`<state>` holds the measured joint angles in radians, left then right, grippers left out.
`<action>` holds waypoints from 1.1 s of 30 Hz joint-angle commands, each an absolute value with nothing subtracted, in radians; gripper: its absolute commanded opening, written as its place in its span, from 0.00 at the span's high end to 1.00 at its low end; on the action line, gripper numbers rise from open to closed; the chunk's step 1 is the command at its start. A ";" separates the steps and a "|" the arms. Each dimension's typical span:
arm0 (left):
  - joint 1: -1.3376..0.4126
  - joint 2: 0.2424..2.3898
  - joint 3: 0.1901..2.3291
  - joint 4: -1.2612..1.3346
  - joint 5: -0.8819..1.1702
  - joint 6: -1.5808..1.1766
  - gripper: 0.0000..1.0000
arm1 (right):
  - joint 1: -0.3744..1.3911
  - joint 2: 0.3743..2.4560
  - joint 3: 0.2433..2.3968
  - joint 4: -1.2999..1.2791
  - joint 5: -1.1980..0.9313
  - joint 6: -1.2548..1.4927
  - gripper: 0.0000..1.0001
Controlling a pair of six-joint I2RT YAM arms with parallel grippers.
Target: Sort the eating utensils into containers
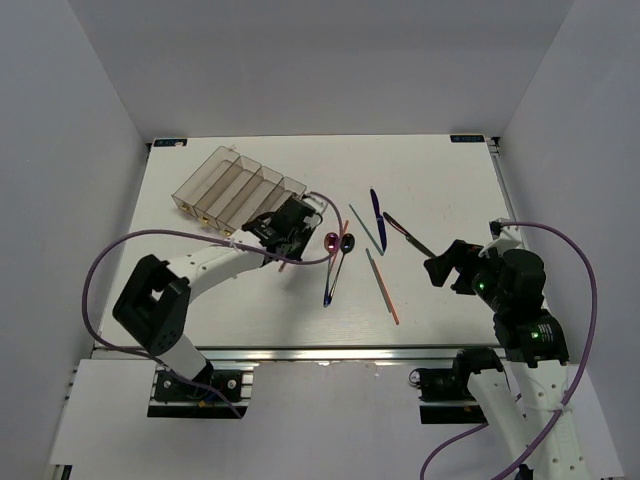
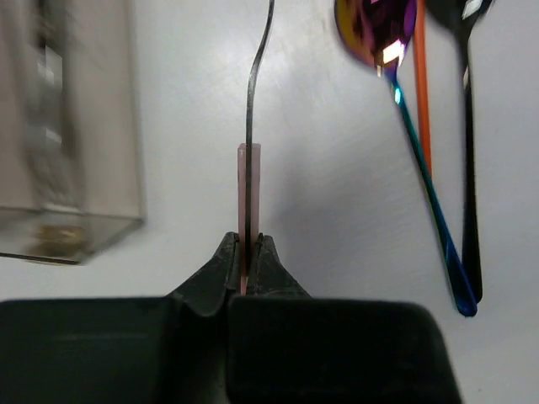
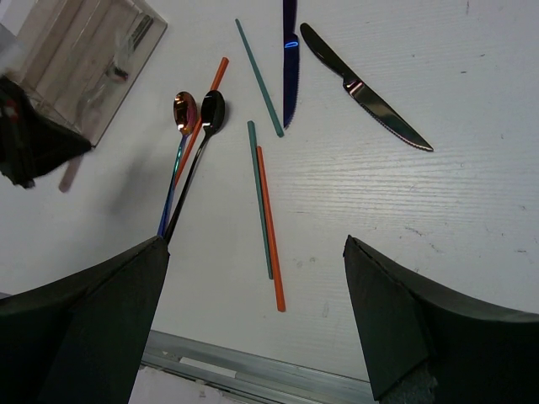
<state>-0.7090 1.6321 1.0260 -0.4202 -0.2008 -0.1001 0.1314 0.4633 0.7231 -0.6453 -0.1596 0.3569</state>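
Note:
My left gripper (image 2: 250,240) (image 1: 285,232) is shut on a slim utensil (image 2: 249,189) with a pink handle and a thin dark stem, seen edge-on; its head is out of view. It sits just right of the near end of the clear brown tray of containers (image 1: 235,185) (image 2: 67,168). To its right lie a shiny pink spoon (image 1: 332,242) (image 2: 379,34), a dark spoon (image 1: 346,242) and an orange chopstick (image 2: 420,101). My right gripper (image 1: 445,268) (image 3: 253,244) hangs open over the table with nothing between its fingers.
A green chopstick (image 3: 259,76), a blue knife (image 3: 290,59) and a dark knife (image 3: 362,84) lie in the middle of the table. A green and an orange chopstick (image 3: 269,219) lie side by side nearer the front edge, a metal rail (image 3: 253,370).

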 commanded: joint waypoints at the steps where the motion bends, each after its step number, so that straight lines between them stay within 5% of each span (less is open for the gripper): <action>1: -0.706 1.534 1.173 -0.448 -0.365 0.033 1.00 | 0.137 0.463 0.724 -0.594 -0.161 0.353 0.11; 14: -0.451 1.812 1.480 -0.468 -0.238 0.373 1.00 | 0.138 0.469 0.721 -0.588 -0.178 0.351 0.11; 30: -0.434 1.793 1.364 -0.448 -0.224 0.315 1.00 | 0.147 0.457 0.712 -0.584 -0.147 0.356 0.11; 33: -0.434 1.770 1.348 -0.425 -0.213 0.298 0.89 | 0.149 0.456 0.712 -0.583 -0.149 0.356 0.10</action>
